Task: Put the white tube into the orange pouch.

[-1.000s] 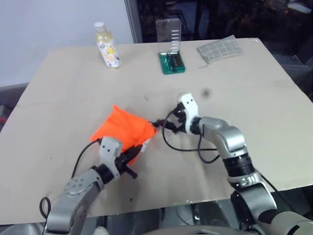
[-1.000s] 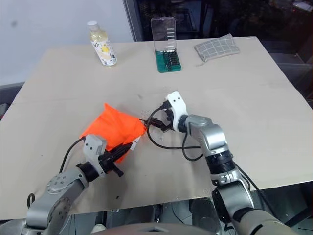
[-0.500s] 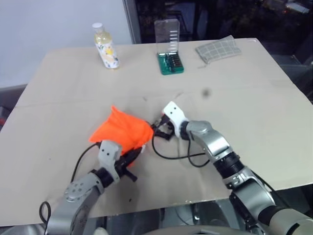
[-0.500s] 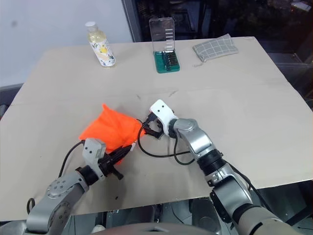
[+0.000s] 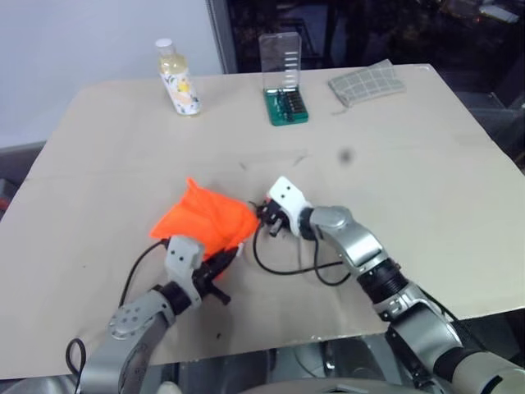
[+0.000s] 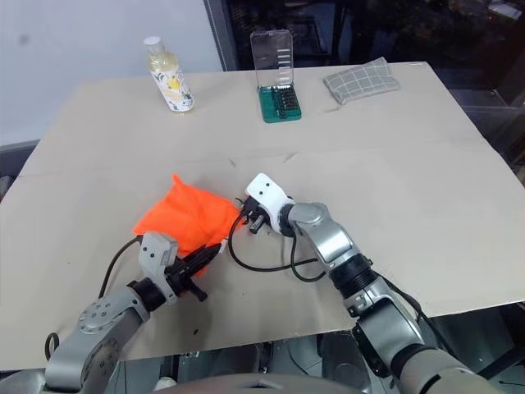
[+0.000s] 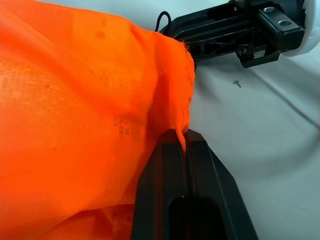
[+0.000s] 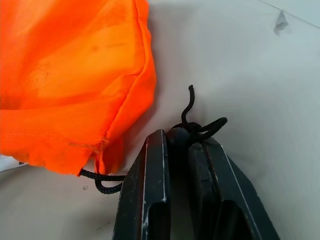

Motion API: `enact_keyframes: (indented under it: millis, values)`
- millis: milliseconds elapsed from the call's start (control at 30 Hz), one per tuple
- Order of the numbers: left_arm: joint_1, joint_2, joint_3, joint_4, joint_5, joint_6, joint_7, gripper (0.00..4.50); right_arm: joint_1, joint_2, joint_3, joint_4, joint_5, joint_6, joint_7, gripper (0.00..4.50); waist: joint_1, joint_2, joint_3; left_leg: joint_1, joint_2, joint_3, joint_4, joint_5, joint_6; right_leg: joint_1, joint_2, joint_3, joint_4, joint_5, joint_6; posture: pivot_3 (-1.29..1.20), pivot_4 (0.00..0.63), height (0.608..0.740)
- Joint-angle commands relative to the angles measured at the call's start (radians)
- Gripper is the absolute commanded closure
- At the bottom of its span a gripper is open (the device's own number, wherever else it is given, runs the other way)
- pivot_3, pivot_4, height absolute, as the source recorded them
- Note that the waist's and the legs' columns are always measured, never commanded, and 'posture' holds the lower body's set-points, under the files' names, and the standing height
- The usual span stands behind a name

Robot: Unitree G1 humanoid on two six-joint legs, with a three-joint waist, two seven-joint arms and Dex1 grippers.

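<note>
Silver-grey jointed metal arms, white wrist housings, looping black cables, and black two-part fingers (image 7: pixel 187 195) with a screw-studded black frame.

Right gripper (image 8: pixel 181 142) on drawstring cord (image 8: pixel 192 126)

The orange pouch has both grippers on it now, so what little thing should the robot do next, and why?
Probably pull the cord gently away from the pouch. The right gripper is shut on the dark drawstring cord and its knot, just beside the orange pouch, while the left gripper pinches the pouch's fabric edge and can hold it in place. Pulling should draw the mouth closed.
</note>
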Motion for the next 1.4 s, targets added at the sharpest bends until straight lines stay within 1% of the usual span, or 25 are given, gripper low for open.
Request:
enact_keyframes:
  millis: [33,200,300,333,400,467,500,533,633,700,767,933,1100,1400]
  values:
    - [0.006,-0.002,-0.009,-0.004,0.010,0.008,0.002,4.50,0.018,0.017,-0.095,-0.017,0.033,-0.090,-0.059,4.46,0.001,0.000,0.000,0.000,0.000,0.000,0.000,0.000,0.000,0.000,0.000,0.000,0.000,0.000,0.000,0.00,0.150,0.740]
    - [-0.005,-0.013,0.000,-0.005,-0.010,0.018,0.009,4.50,0.031,0.064,-0.199,-0.038,0.088,-0.205,-0.128,4.46,-0.001,0.000,0.000,0.000,0.000,0.000,0.000,0.000,0.000,0.000,0.000,0.000,0.000,0.000,0.000,0.00,0.150,0.740]
    - [-0.042,-0.042,0.036,-0.013,-0.081,0.054,0.026,4.50,0.037,0.073,-0.213,-0.054,0.095,-0.297,-0.132,4.46,0.000,0.000,0.001,-0.001,0.000,0.000,-0.001,0.000,0.000,-0.001,0.000,0.000,0.000,0.000,0.000,0.00,0.150,0.740]
    - [-0.053,-0.053,0.053,-0.018,-0.115,0.067,0.027,4.08,0.039,0.068,-0.207,-0.060,0.087,-0.326,-0.128,4.46,0.001,0.000,0.000,-0.001,0.000,0.000,-0.001,0.000,0.000,-0.001,0.000,0.000,0.000,0.000,0.000,0.00,0.150,0.740]
    - [-0.066,-0.055,0.072,-0.028,-0.157,0.082,0.020,3.69,0.045,0.064,-0.200,-0.073,0.085,-0.362,-0.120,4.46,0.000,0.000,0.001,-0.001,0.000,0.000,-0.001,0.000,0.000,-0.001,0.000,0.000,-0.001,0.000,0.000,0.00,0.150,0.740]
    - [-0.085,-0.033,0.075,-0.037,-0.135,0.077,0.018,2.85,0.054,0.061,-0.193,-0.094,0.095,-0.387,-0.106,4.46,0.001,0.000,0.001,-0.001,0.000,0.000,-0.001,0.000,0.000,-0.001,0.000,0.000,-0.001,0.000,0.000,0.00,0.150,0.740]
    - [-0.096,-0.017,0.078,-0.042,-0.125,0.074,0.012,2.34,0.057,0.055,-0.187,-0.102,0.092,-0.405,-0.095,4.46,0.001,0.000,0.001,-0.001,0.000,0.000,-0.001,0.000,0.000,-0.001,0.000,0.000,-0.001,0.000,0.000,0.00,0.150,0.740]
    - [-0.113,0.001,0.094,-0.051,-0.141,0.077,0.000,1.93,0.059,0.043,-0.175,-0.108,0.081,-0.430,-0.082,4.46,0.000,0.000,0.001,-0.001,0.000,0.000,-0.001,0.000,0.000,-0.001,0.000,0.000,-0.001,0.000,0.000,0.00,0.150,0.740]
    - [-0.177,0.048,0.191,-0.065,-0.349,0.156,-0.060,1.93,0.069,0.005,-0.139,-0.113,0.045,-0.508,-0.042,4.46,-0.001,0.000,0.001,-0.001,0.000,0.000,-0.001,0.000,0.000,-0.001,0.000,0.000,0.000,0.000,0.000,0.00,0.150,0.740]
    - [-0.221,0.087,0.248,-0.037,-0.505,0.235,-0.097,1.93,0.072,-0.019,-0.113,-0.102,0.017,-0.566,-0.023,4.46,-0.002,0.000,0.001,-0.001,0.000,0.000,-0.001,0.000,0.000,-0.001,0.001,0.000,0.000,0.000,0.000,0.00,0.150,0.740]
    - [-0.262,0.112,0.279,-0.004,-0.581,0.276,-0.110,1.93,0.074,-0.028,-0.101,-0.098,0.009,-0.600,-0.014,4.46,-0.002,0.000,0.001,-0.001,0.000,0.000,-0.001,0.000,0.000,-0.001,0.001,0.000,0.000,0.000,0.000,0.00,0.150,0.740]
    - [-0.379,0.118,0.267,0.068,-0.587,0.302,-0.073,1.93,0.062,-0.052,-0.055,-0.115,-0.015,-0.703,0.040,4.46,-0.001,0.000,0.001,-0.001,-0.001,0.000,-0.001,0.001,-0.001,0.000,0.001,0.000,-0.001,0.000,0.000,0.00,0.150,0.740]
    - [-0.437,0.091,0.212,0.084,-0.583,0.319,-0.074,1.93,0.037,-0.069,-0.027,-0.112,-0.071,-0.801,0.038,4.46,-0.001,-0.001,0.001,-0.001,0.000,0.000,-0.001,0.001,-0.001,-0.001,0.001,0.001,-0.001,0.000,0.000,0.00,0.150,0.740]
    - [-0.496,0.036,0.174,0.100,-0.581,0.324,-0.051,1.93,0.025,-0.073,-0.006,-0.105,-0.122,-0.861,0.022,4.46,-0.001,-0.001,0.001,-0.001,0.000,0.000,-0.001,0.001,-0.002,-0.001,0.001,0.001,-0.001,0.000,0.000,0.00,0.150,0.740]
